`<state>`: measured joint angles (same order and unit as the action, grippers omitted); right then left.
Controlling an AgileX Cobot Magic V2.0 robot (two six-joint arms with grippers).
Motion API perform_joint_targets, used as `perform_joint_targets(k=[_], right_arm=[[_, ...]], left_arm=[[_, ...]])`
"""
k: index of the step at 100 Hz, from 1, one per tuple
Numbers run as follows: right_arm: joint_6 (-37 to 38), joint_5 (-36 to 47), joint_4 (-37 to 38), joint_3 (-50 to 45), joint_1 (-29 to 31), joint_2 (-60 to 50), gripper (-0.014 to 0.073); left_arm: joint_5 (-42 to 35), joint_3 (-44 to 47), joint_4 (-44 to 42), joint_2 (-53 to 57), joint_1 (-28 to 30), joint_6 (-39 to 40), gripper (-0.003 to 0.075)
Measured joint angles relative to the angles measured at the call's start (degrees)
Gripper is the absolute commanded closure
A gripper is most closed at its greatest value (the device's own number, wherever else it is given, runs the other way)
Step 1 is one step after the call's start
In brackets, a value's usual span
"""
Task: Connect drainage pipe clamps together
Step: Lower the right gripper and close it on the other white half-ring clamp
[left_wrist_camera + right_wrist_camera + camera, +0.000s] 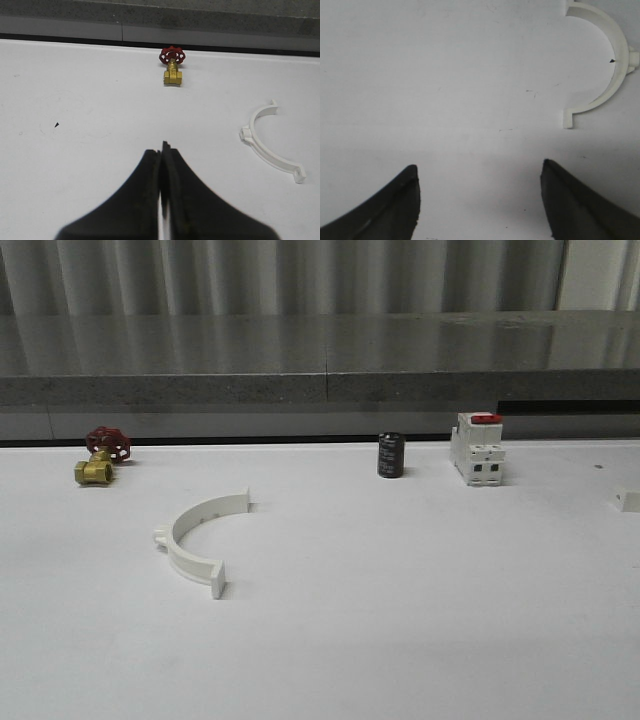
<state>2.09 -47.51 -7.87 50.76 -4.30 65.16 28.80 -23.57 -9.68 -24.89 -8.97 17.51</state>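
**Two half-rings lie apart on the white counter, neither one held**

One drainage pipe clamp (195, 538), a white plastic semicircular half-ring, lies flat on the white counter (400, 620) left of centre in the front view. Its open side faces right, a flat tab closes each end, and a small lug sticks out from the middle of its outer curve. The left wrist view shows the same piece (268, 142) lying well clear of the left pincer (162, 150), whose two dark fingers are pressed together with nothing between them.

A second half-ring (605, 65) appears in the right wrist view, the same white arc with a squared end tab and a lug on its outer edge. The right pincer (480, 172) stands wide apart above bare counter, holding nothing, and the half-ring lies off to one side of it, not touching.

Along the far edge of the counter stand a brass valve with a red handwheel (102, 454), a small dark cylindrical capacitor (391, 455) and a white switch block with a red top (477, 448). A small white piece (629, 501) sits at the right edge. Any printing on the capacitor is too small to read.
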Motion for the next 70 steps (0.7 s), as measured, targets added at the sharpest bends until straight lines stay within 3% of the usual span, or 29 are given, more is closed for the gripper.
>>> perform_joint_targets(k=[14,43,70], right_arm=[[-0.9,-2.1,-0.1,5.2,2.6,4.1,0.0097],[-9.9,-4.2,-0.1,13.9,15.1,17.3,0.0097],[-14.3,2.6,-0.1,15.3,20.4,30.3,0.0097]], left_arm=[[0.0,0.0,0.0,0.0,0.0,-0.1,0.0741],[0.0,0.0,0.0,0.0,0.0,-0.1,0.0741],[0.0,0.0,0.0,0.0,0.0,-0.1,0.0741]])
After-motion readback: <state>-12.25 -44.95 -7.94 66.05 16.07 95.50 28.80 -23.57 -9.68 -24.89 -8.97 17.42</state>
